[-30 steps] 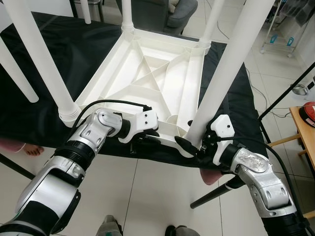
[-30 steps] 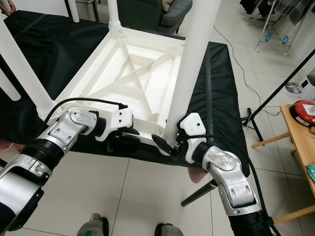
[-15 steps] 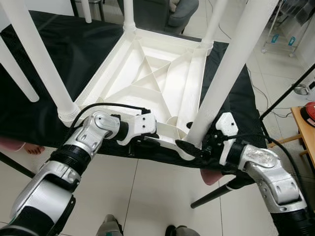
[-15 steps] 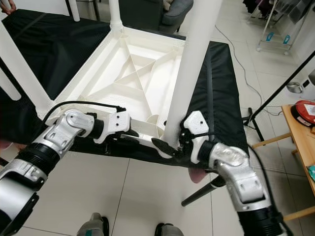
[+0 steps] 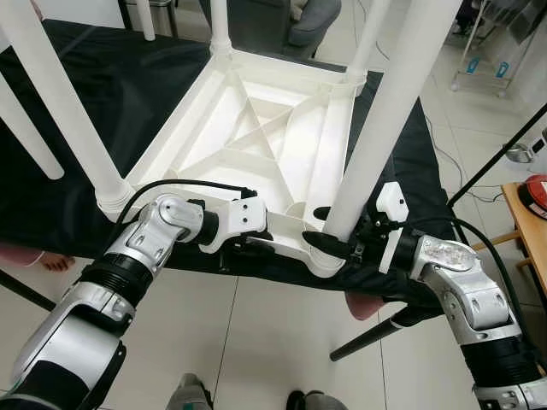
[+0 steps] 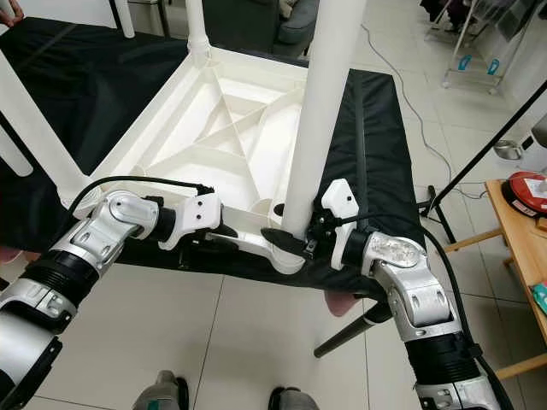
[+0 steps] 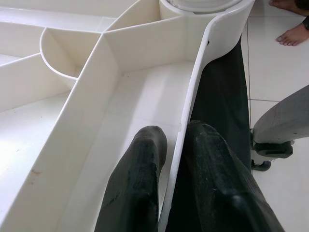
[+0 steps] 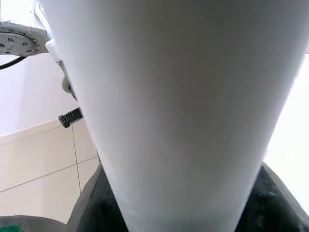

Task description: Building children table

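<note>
Eye views: upturned white table top (image 5: 256,145) lies on black cloth (image 5: 111,102). Right hand (image 5: 335,243) clasps near-corner leg (image 5: 376,137) at its base, likely seating it.
Left wrist: left hand (image 7: 176,193) pinches table rim (image 7: 193,111), steadying.
Right wrist: fingers closed round leg.

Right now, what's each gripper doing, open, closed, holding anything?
Left gripper: closed on the rim of the upturned table.
Right gripper: closed around the table leg near its base.

White upturned table (image 5: 256,137) and legs (image 5: 389,111), black cloth (image 5: 102,85), pale tiled floor (image 5: 256,342).
</note>
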`<state>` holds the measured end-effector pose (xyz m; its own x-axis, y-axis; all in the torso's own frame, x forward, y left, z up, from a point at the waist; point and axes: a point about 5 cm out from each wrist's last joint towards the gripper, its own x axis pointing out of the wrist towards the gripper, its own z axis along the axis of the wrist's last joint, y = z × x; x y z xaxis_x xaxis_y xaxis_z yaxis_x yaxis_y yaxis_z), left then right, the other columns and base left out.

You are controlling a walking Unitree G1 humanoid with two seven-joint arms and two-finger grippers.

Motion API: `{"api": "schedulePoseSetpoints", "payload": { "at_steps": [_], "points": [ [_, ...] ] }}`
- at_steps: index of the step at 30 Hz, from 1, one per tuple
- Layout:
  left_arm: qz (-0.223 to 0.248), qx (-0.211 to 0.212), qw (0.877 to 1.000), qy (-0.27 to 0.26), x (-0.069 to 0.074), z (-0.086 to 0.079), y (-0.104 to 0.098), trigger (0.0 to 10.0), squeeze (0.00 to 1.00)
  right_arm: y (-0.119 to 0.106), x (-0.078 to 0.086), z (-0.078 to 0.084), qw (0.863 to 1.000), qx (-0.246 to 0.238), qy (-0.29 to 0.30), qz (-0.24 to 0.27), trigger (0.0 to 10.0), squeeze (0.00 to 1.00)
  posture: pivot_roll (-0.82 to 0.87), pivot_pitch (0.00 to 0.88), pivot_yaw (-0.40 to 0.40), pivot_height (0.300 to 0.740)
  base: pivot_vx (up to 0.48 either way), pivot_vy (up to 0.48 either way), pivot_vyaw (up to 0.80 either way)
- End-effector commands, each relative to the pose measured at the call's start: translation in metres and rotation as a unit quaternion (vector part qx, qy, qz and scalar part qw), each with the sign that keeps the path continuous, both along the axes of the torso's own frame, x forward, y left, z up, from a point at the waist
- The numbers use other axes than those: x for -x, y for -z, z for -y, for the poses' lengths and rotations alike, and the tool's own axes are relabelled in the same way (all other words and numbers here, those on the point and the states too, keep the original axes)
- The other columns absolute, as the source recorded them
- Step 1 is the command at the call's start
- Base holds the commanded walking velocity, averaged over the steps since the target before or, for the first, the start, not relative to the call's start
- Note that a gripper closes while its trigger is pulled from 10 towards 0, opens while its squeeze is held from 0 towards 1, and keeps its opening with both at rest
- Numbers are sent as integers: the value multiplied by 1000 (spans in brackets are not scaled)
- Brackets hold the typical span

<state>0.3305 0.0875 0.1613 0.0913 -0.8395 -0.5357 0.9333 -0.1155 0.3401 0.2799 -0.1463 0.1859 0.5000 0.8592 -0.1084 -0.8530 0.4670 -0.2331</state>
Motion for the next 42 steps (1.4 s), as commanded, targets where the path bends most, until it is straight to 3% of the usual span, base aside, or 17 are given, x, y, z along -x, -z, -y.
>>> {"api": "schedulePoseSetpoints", "payload": {
  "at_steps": [1, 17, 18, 19, 20, 22, 23, 25, 26, 27, 28, 31, 32, 33, 34, 37, 42],
  "points": [
    [-18, 10, 993, 113, 16, 23, -7, 0, 0, 13, 4, -16, 999, 10, -30, -32, 0, 0, 148, 137, -53, 740, 0, 0, 0],
    [-16, 32, 993, 114, 16, 30, -11, 0, 0, 36, -7, -16, 967, -12, 254, -20, 0, 0, 139, 154, -55, 740, 0, 0, 0],
    [-19, 37, 992, 123, 17, 31, -12, 0, 0, 41, -4, -16, 930, -22, 367, -14, 0, 0, 133, 160, -52, 740, 0, 0, 0],
    [-19, 37, 992, 123, 17, 31, -12, 0, 0, 41, -4, -16, 930, -22, 367, -14, 0, 0, 133, 160, -52, 740, 0, 0, 0],
    [-19, 41, 990, 131, 18, 33, -13, 0, 0, 41, 2, -10, 875, -34, 484, 4, 0, 0, 132, 163, -50, 740, 0, 0, 0],
    [-19, 41, 990, 131, 18, 33, -13, 0, 0, 41, 2, -10, 875, -34, 484, 4, 0, 0, 132, 163, -50, 740, 0, 0, 0],
    [-19, 45, 989, 136, 19, 34, -13, 0, 0, 40, 6, -4, 832, -47, 552, 16, 0, 0, 132, 163, -50, 740, 0, 0, 0],
    [-19, 45, 989, 136, 19, 34, -13, 0, 0, 40, 6, -4, 832, -47, 552, 16, 0, 0, 132, 163, -50, 740, 0, 0, 0],
    [-19, 47, 989, 139, 19, 34, -14, 0, 0, 38, 8, 0, 811, -56, 581, 24, 3647, 0, 133, 164, -49, 740, 0, 0, 0],
    [-19, 47, 989, 139, 19, 34, -14, 0, 0, 38, 8, 0, 811, -56, 581, 24, 3647, 0, 133, 164, -49, 740, 0, 0, 0],
    [-19, 48, 989, 139, 19, 33, -14, 0, 0, 34, 6, -3, 822, -79, 564, 27, 10000, 51, 133, 164, -49, 740, 0, 0, 0],
    [-19, 49, 989, 139, 19, 33, -14, 0, 0, 31, 4, -5, 834, -94, 544, 28, 10000, 51, 133, 164, -49, 740, 0, 0, 0],
    [-20, 49, 989, 138, 19, 32, -13, 0, 0, 22, 0, -24, 895, -115, 431, 20, 10000, 827, 131, 165, -51, 740, 0, 0, 0],
    [-20, 49, 989, 138, 19, 32, -13, 0, 0, 22, 0, -24, 895, -115, 431, 20, 10000, 827, 131, 165, -51, 740, 0, 0, 0],
    [-21, 49, 989, 139, 19, 31, -13, 0, 0, 8, 5, -40, 951, -121, 285, 25, 10000, 0, 131, 164, -51, 740, 0, 0, 0],
    [-22, 48, 989, 140, 20, 30, -12, 0, 0, -4, 16, -45, 984, -105, 145, 27, 10000, 0, 133, 164, -50, 740, 0, 0, 0],
    [-23, 46, 989, 141, 20, 29, -12, 0, 0, -7, 26, -35, 998, -62, 29, 7, 10000, 0, 135, 164, -50, 740, 0, 0, 0]
  ]
}}
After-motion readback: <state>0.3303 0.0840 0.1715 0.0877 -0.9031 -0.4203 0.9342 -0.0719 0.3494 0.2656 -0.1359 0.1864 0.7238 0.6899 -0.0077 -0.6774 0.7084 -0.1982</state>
